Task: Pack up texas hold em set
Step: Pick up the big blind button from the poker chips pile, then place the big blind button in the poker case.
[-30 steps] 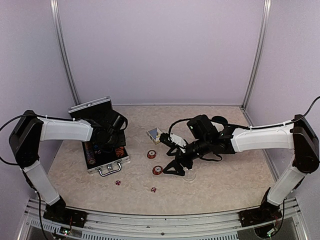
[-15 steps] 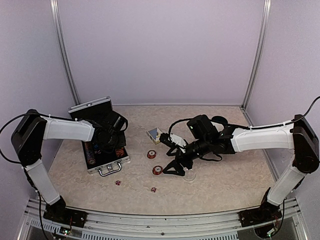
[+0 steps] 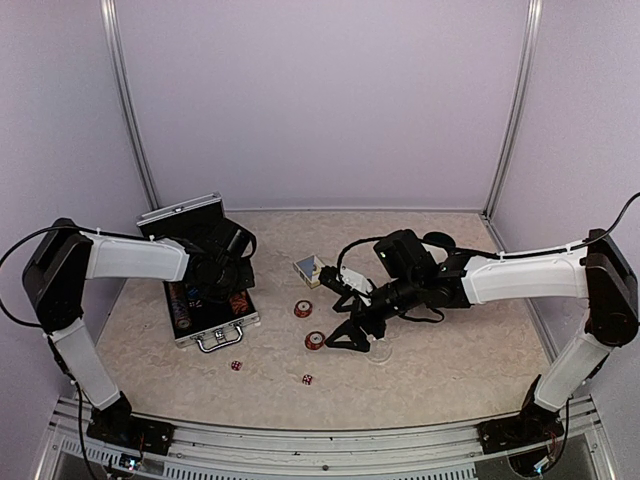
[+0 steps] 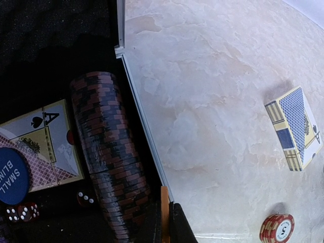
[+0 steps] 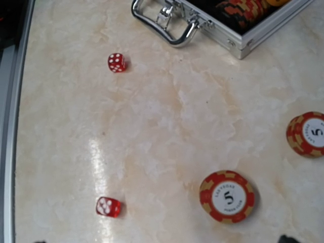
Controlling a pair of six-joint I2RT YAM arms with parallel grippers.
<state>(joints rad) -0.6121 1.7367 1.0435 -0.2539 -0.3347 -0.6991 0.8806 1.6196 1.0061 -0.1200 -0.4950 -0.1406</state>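
- The two small stacks of poker chips lie flat on the table (image 3: 440,370), near the right arm. I judge them stiff, light and smooth-faced. A pinch across the rim looks like my only hold, since they sit too low to get under.
- The two red dice (image 5: 117,62) (image 5: 108,206) are tiny, hard and likely to skitter, so I'd grip them on opposite flat faces.
- The card box (image 4: 296,129) on the table is light cardboard that could dent, so I'd take it across its narrow sides.
- The clear disc (image 3: 381,351) is thin and hard to make out. It will probably be slippery.
- The open briefcase (image 3: 248,319) sits at the left of the table with its lid up. It already holds a row of chips (image 4: 109,162), a card box and some dice.
- The left fingers (image 4: 179,228) seem to be closed on the case's right-hand rim, beside the chip row.
- The right fingers (image 3: 342,332) are spread wide, low over the table between the nearest chip stack and the clear disc.
- Against a second ago, the left fingers have gone from partly apart to nearly closed, and that wrist has shifted slightly over the case.
- The right arm, the chips, the dice and the card box have not moved.
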